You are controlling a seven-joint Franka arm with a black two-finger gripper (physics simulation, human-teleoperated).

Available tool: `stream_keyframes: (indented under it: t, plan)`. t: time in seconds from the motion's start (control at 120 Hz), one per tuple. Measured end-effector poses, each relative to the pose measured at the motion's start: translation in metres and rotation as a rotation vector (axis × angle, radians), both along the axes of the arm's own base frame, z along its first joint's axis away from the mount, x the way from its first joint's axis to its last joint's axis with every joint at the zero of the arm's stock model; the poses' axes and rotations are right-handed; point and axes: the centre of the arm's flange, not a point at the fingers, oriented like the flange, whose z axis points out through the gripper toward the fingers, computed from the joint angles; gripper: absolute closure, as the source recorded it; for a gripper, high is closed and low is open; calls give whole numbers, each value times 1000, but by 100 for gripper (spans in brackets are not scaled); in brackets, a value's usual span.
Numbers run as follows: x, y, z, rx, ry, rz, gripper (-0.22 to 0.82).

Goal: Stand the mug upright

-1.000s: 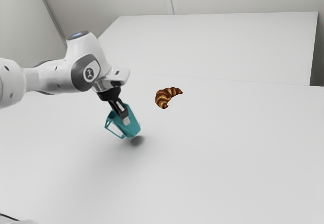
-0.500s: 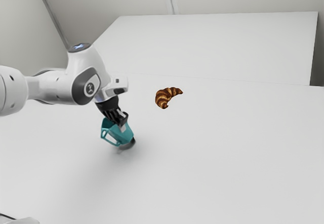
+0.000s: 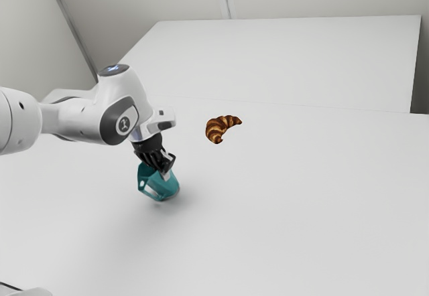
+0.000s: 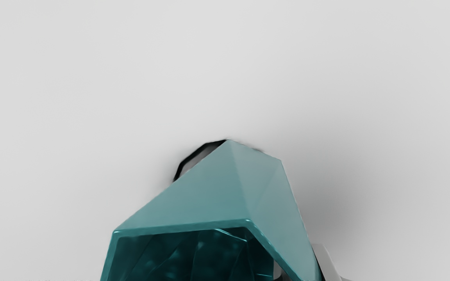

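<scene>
One teal mug (image 3: 169, 187) sits at a tilt, its mouth towards the hand; whether its base touches the desk (image 3: 288, 209), I cannot tell. It lies just below the pincer (image 3: 166, 172), which pinches its wall near the rim, one finger inside, one outside. Farther to the exterior view's right, a brown croissant (image 3: 216, 130) rests on the desk.

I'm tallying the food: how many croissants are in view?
1: the croissant lies on the white table, toward the exterior view's right from the teal mug. Another could hide behind the arm.
</scene>
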Motion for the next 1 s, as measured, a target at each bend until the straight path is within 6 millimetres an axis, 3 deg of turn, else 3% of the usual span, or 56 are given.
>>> stream_keyframes:
  t: [0.158,0.633,0.925,1.0]
  plan:
    - [-1,1,-3,-3,8,27,74]
    - [-5,-18,2,3,5,22,16]
    - [2,-35,67,70,-77,7,4]
    - [17,-40,107,61,-102,4,3]
